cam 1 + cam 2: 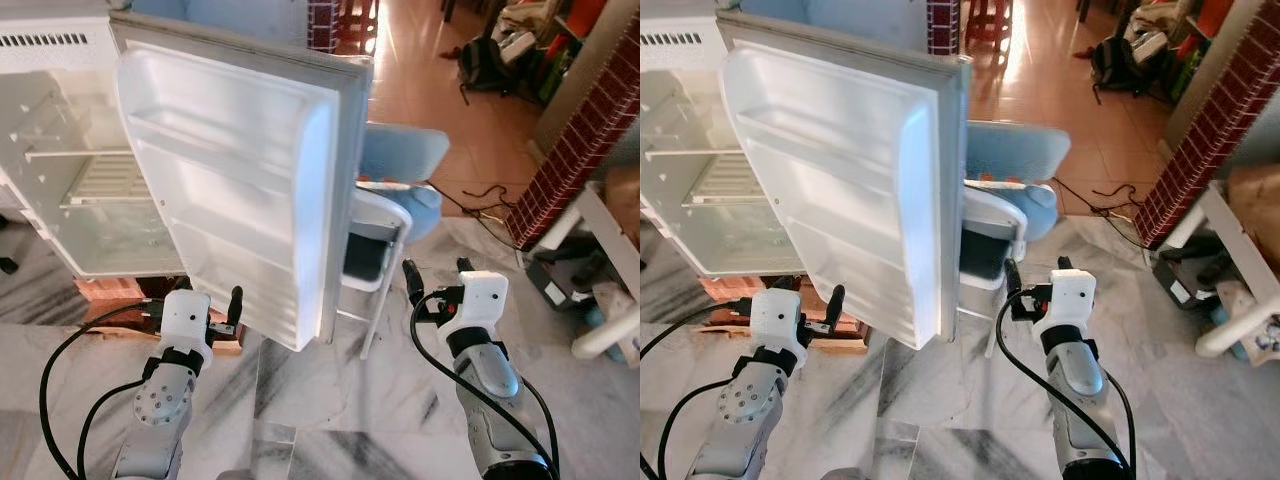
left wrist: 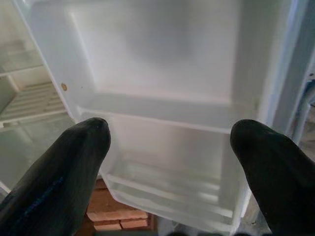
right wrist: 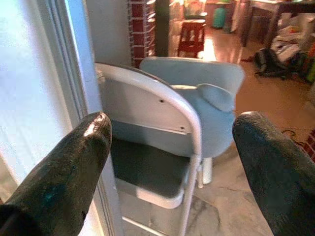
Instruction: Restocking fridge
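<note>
Marble floor (image 1: 330, 400) is seen underfoot. At far left, the fridge (image 1: 70, 150) stands with its door (image 1: 240, 190) swung wide. Left hand (image 1: 190, 298) is held spread and empty near the door's lower edge; right hand (image 1: 437, 271), likewise spread and empty, is held beside a chair (image 1: 375, 240).

**Open white fridge, door swung wide**

The fridge (image 1: 60, 150) is a small white unit standing on red bricks (image 1: 105, 290) on the marble floor. Its cabinet shows a wire shelf (image 1: 100, 180) and pale inner walls. The fridge door (image 1: 240, 180) hangs open toward the camera, its moulded inner face carrying bare door shelves (image 2: 157, 113), with its free edge close beside a folding chair.
</note>
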Robot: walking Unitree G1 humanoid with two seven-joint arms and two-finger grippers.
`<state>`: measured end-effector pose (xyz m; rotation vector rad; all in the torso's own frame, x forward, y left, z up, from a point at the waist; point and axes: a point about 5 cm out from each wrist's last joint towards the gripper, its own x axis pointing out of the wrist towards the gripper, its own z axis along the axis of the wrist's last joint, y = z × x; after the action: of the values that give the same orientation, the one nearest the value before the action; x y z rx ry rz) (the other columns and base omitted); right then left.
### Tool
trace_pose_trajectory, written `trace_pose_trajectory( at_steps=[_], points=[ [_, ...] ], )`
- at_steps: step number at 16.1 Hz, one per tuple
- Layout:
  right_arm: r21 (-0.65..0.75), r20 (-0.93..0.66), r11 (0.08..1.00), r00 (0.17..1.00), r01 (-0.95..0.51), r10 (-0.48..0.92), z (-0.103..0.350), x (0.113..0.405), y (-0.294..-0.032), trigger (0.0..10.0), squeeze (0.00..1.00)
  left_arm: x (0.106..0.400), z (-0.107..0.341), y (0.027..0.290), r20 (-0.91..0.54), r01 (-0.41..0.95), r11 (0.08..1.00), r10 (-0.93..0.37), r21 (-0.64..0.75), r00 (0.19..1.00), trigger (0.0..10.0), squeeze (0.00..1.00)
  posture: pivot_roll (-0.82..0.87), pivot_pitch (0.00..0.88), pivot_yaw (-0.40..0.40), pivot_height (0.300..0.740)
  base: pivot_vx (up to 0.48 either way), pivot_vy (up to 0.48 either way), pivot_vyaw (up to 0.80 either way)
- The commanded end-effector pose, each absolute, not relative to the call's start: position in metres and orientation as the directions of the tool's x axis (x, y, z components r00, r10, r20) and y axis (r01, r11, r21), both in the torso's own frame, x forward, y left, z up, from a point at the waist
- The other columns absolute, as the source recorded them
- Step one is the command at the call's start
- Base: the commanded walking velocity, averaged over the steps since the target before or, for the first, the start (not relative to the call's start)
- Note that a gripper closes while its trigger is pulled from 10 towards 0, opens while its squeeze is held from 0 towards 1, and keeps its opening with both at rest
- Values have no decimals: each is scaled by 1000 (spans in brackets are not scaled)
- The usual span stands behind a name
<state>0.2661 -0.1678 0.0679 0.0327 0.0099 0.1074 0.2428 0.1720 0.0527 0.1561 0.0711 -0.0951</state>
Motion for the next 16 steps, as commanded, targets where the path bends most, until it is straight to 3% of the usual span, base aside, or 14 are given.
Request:
trace_pose_trajectory(
  at_steps=[1, 10, 16],
  points=[
    [34, -10, 992, 993, -119, 119, 70, 268, -167, 10000, 0, 241, 53, 172, -76, 93, 983, -82, 157, 994, 10000, 0, 115, 53, -39, 740, 368, 0, 0],
    [29, -24, 989, 989, -146, 147, 70, 270, -170, 10000, 0, 232, 46, 169, -109, 66, 986, -50, 155, 993, 10000, 0, 123, 64, -62, 740, 0, 0, 0],
    [31, -8, 989, 989, -146, 146, 72, 270, -169, 10000, 0, 233, 47, 170, -111, 61, 986, -44, 154, 993, 10000, 0, 123, 72, -61, 740, 0, -313, 592]
  ],
)
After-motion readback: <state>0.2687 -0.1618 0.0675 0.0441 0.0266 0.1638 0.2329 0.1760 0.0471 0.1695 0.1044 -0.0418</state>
